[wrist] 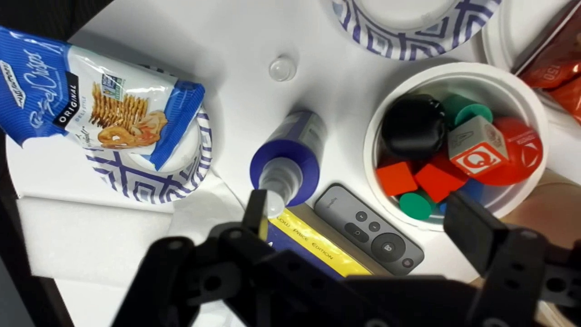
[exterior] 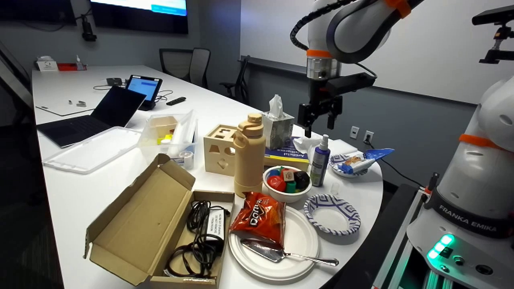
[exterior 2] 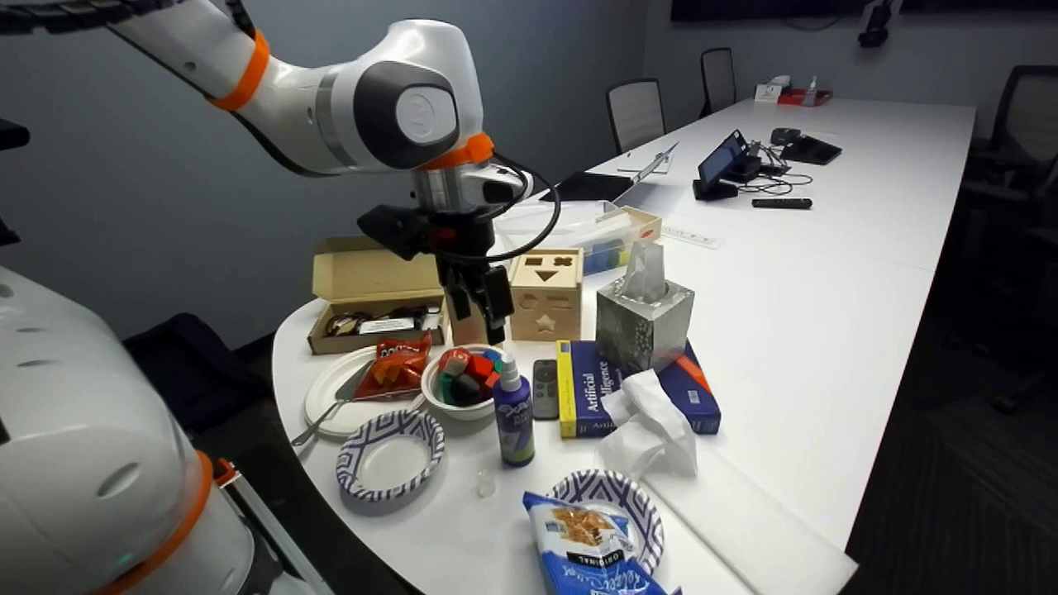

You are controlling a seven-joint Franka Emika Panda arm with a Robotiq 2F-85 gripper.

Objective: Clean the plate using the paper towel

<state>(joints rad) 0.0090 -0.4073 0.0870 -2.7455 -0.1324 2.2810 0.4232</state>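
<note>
The plate [exterior: 332, 216], with a blue-and-white patterned rim, lies bare near the table edge. It also shows in an exterior view [exterior 2: 390, 459] and is cut off at the top of the wrist view [wrist: 399, 38]. The paper towel [exterior 2: 653, 430] is a crumpled white sheet beside the book, against a flat folded white sheet. It is partly behind the spray bottle in an exterior view [exterior: 305, 144] and partly hidden by the gripper in the wrist view [wrist: 199, 209]. My gripper [wrist: 363, 222] is open and empty, raised above the spray bottle, remote and block bowl. It shows in both exterior views [exterior: 320, 125] [exterior 2: 479, 321].
A purple spray bottle [exterior 2: 516, 421] stands upright between plate and towel. Around it are a block bowl [exterior 2: 438, 403], a remote [wrist: 370, 229], a book under a tissue box [exterior 2: 645, 318], a tall flask [exterior: 249, 160], and a pretzel bag [exterior 2: 579, 545] on another patterned plate.
</note>
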